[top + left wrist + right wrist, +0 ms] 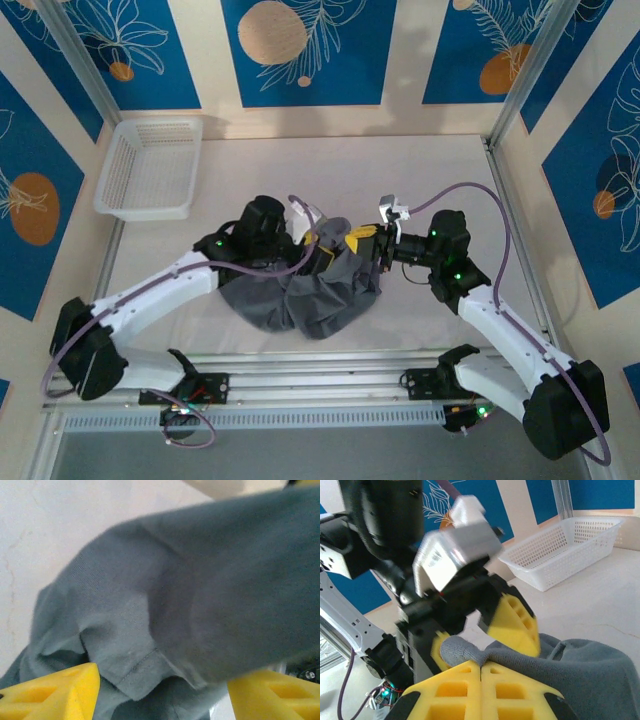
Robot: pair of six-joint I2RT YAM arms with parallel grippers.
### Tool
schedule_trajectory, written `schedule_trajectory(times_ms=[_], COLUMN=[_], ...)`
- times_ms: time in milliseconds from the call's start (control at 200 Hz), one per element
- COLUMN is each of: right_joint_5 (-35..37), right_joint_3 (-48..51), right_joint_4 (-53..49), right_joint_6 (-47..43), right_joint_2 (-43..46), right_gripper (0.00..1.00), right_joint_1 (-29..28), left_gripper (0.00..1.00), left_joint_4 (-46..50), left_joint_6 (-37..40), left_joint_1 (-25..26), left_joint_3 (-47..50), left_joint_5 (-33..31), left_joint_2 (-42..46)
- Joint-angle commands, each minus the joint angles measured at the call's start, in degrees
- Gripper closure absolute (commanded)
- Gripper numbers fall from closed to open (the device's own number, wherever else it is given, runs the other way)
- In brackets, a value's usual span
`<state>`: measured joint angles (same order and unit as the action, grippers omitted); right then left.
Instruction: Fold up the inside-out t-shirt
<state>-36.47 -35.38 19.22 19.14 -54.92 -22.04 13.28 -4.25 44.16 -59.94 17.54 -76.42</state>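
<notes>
landmark: white mesh basket [160,123], standing on the counter [400,170].
t-shirt [310,300]: crumpled heap, well apart from the basket, nearer the arm bases and to its right; upper part raised off the counter.
right hand [480,667]: fingers together, clamped on a small fold of the t-shirt, on the heap's side away from the basket; judged to hold the cloth up as an anchor.
left hand [162,685]: fingers apart, a stitched hem hanging between them ungripped, on the heap's basket side; judged ready for a fresh hold.
obstructions: the hands crowded each other over the bunched cloth; the basket was no obstacle.
progress: no fold laid yet, by appearance.
</notes>
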Motion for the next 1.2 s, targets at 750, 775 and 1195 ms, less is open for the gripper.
schedule_trajectory(times_ms=[750, 775, 1195], right_joint_5=[28.56, 32.47, 73.06], right_joint_3=[-1.33, -0.96, -8.86], right_joint_4=[-9.66, -8.24, 0.38], right_joint_6=[-3.52, -4.06, -24.98], right_joint_2=[7.99, 8.08, -9.7], right_gripper=[0.65, 0.63, 0.82], right_joint_1=[-9.83, -11.99, -27.84], left_gripper=[1.0, 1.0, 1.0], left_joint_4=[10.17, 9.98, 13.21], left_joint_6=[-15.29, -15.43, -14.94], left_joint_1=[-6.05, -6.02, -6.04], left_joint_3=[-19.51, -19.64, -20.44], left_joint_5=[5.15, 5.37, 3.55], left_joint_2=[-1.62, -1.75, -1.65])
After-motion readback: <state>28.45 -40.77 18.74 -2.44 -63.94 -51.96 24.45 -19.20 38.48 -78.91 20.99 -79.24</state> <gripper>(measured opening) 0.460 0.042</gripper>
